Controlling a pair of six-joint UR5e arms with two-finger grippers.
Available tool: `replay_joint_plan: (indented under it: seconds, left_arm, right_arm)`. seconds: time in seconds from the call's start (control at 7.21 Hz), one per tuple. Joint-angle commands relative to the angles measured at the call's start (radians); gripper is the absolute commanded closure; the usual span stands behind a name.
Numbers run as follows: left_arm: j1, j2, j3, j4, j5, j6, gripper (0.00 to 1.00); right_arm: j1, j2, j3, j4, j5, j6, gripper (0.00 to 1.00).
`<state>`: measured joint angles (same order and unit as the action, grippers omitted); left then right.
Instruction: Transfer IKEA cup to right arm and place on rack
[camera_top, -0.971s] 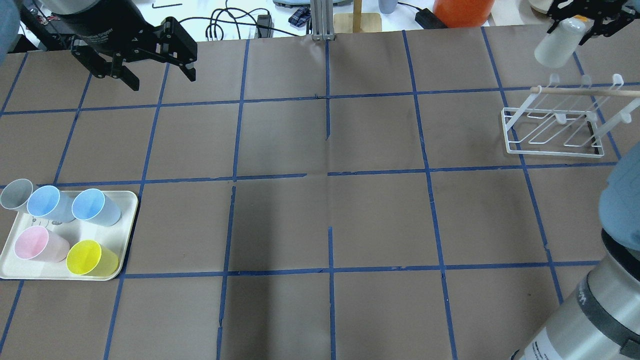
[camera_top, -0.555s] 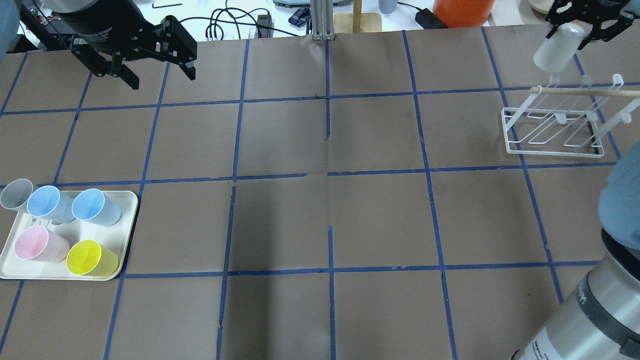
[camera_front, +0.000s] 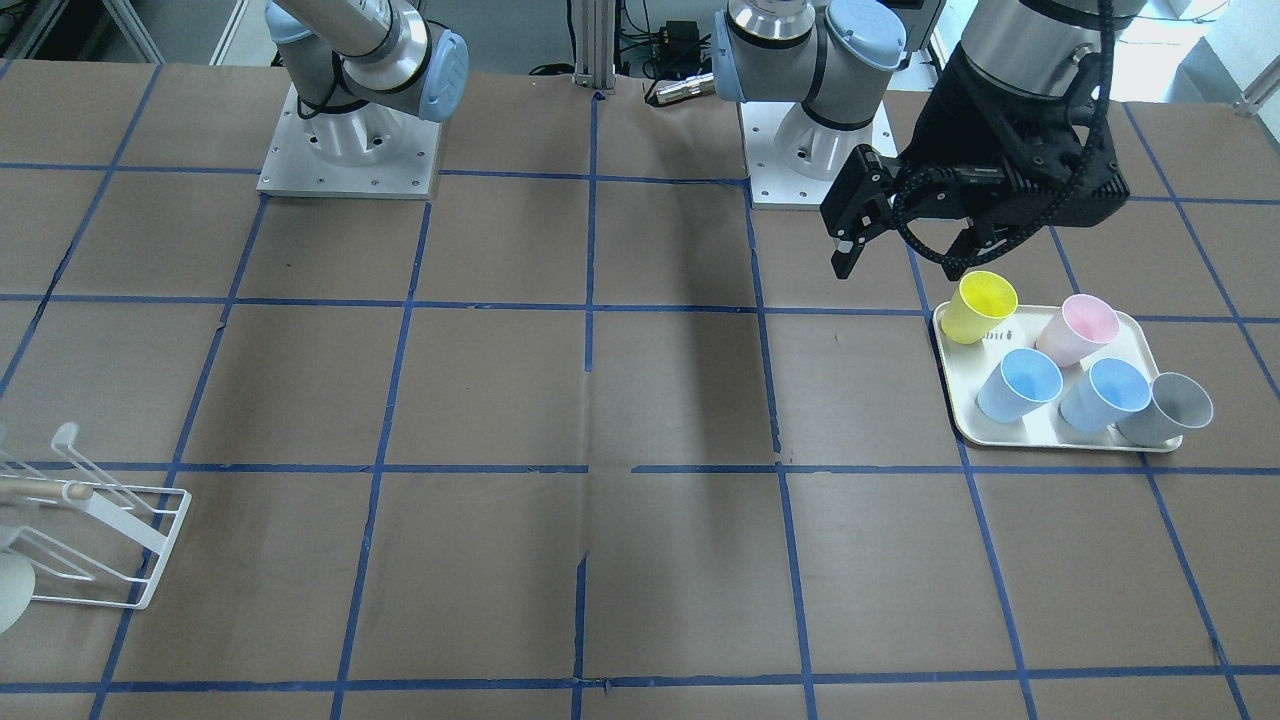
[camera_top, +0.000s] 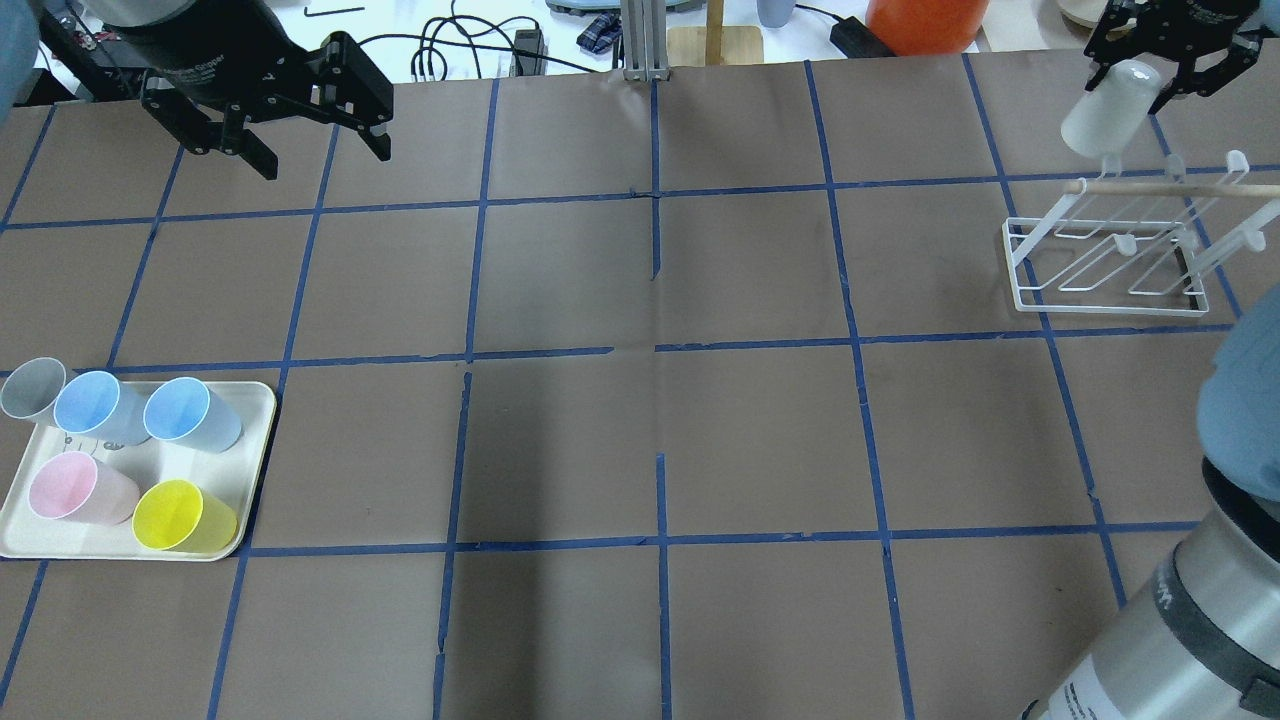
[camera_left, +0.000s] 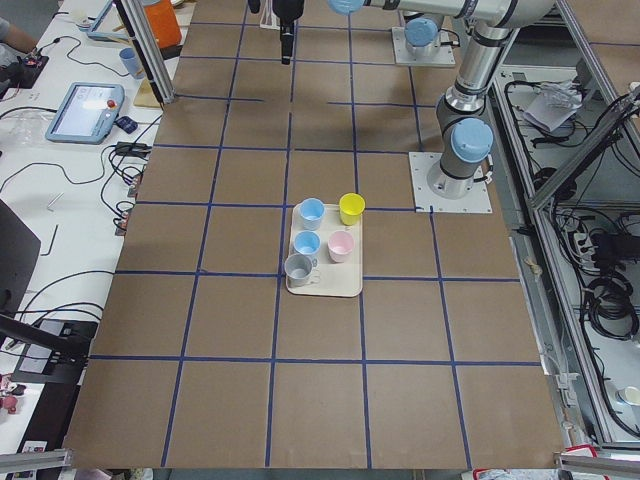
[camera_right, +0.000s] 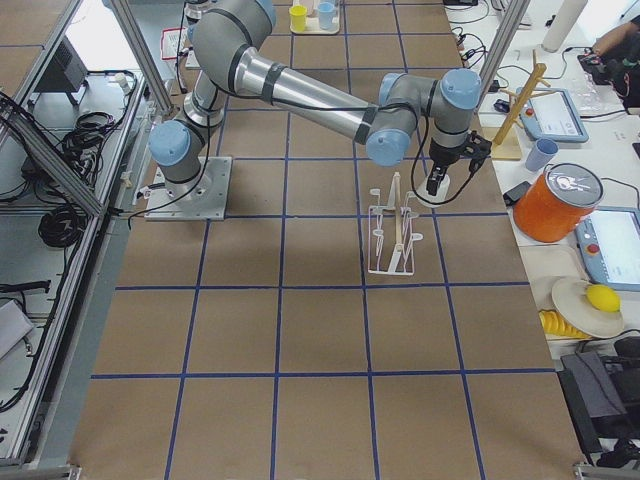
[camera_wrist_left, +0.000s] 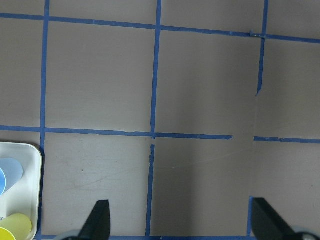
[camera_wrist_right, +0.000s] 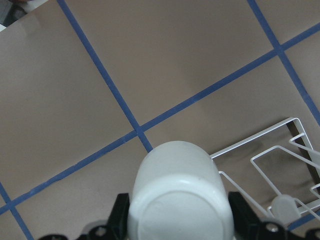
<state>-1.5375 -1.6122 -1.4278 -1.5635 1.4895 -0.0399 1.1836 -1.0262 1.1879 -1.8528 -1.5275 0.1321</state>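
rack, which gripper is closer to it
Right. The right gripper holds the cup just above one end of the rack, close to its prong tips. The left gripper hangs open far across the table at the opposite side.

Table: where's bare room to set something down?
The whole middle of the table between tray and rack is bare. Crowded: the tray, packed with five cups, and the rack, where the right gripper holds the IKEA cup.

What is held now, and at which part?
The right hand holds the pale cream plastic tumbler by its sides near the closed base; the left hand is empty.
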Motion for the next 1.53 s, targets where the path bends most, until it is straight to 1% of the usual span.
replay_joint_plan:
  seconds: [0.0,0.28,0.42,0.69,1.39]
  left_arm:
    - [0.0,0.0,0.0,0.0,0.0,0.0,0.0]
    - [0.0,0.002,0.0,0.0,0.0,0.0,0.0]
    - [-0.001,0.003,0.0,-0.001,0.0,0.0,0.0]
    - [-0.001,0.005,-0.002,-0.001,0.0,0.0,0.0]
    - [-0.001,0.008,-0.007,-0.001,0.002,0.0,0.0]
  right_arm:
    - [0.001,0.0,0.001,0.009,0.0,-0.003,1.0]
    - [0.001,0.0,0.002,0.02,-0.003,-0.002,1.0]
    - [0.001,-0.003,-0.013,0.012,-0.008,-0.006,1.0]
    - [0.001,-0.006,-0.016,-0.032,-0.003,-0.012,1.0]
    - [0.005,0.0,0.004,-0.022,0.004,-0.009,1.0]
